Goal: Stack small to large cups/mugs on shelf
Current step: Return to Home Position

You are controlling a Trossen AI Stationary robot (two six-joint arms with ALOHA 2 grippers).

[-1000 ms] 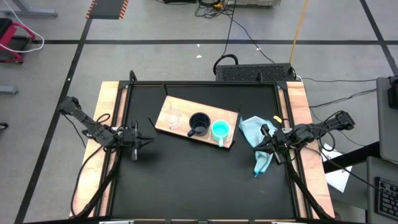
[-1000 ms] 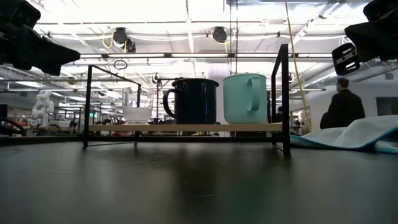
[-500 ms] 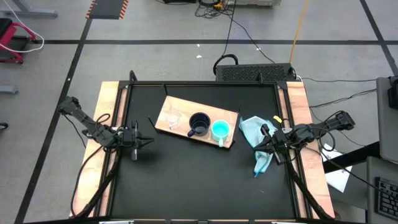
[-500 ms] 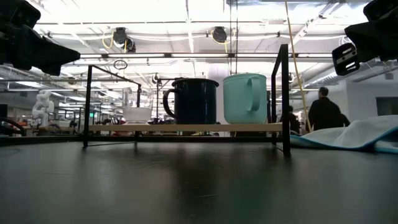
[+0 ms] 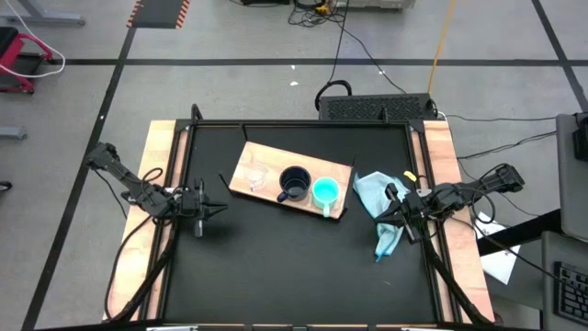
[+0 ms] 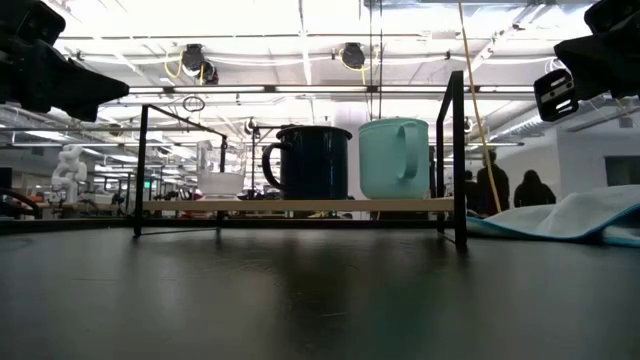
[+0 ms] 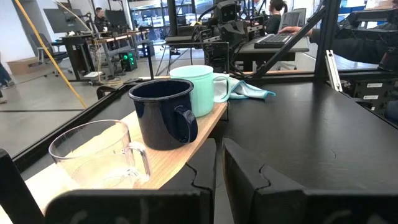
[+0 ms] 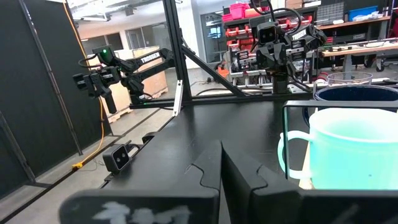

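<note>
Three vessels stand in a row on the light-brown wooden shelf (image 5: 276, 196): a small clear glass cup (image 5: 256, 176), a black handled mug (image 5: 293, 183) and a larger turquoise handled mug (image 5: 325, 193). They also show in the low view: glass cup (image 6: 220, 183), black mug (image 6: 311, 161), turquoise mug (image 6: 394, 158). My left gripper (image 5: 217, 211) is shut and empty left of the shelf. My right gripper (image 5: 390, 206) is shut and empty right of the shelf, over the pale blue cloth.
A pale blue cloth (image 5: 378, 204) lies crumpled at the table's right side, under my right gripper. The shelf rests on a thin black metal frame (image 6: 458, 150). People move in the room beyond the table (image 6: 528, 190). Pale wooden rails (image 5: 162, 175) flank the black tabletop.
Both arms and all three vessels have kept still. Only people in the room behind the table have moved.
</note>
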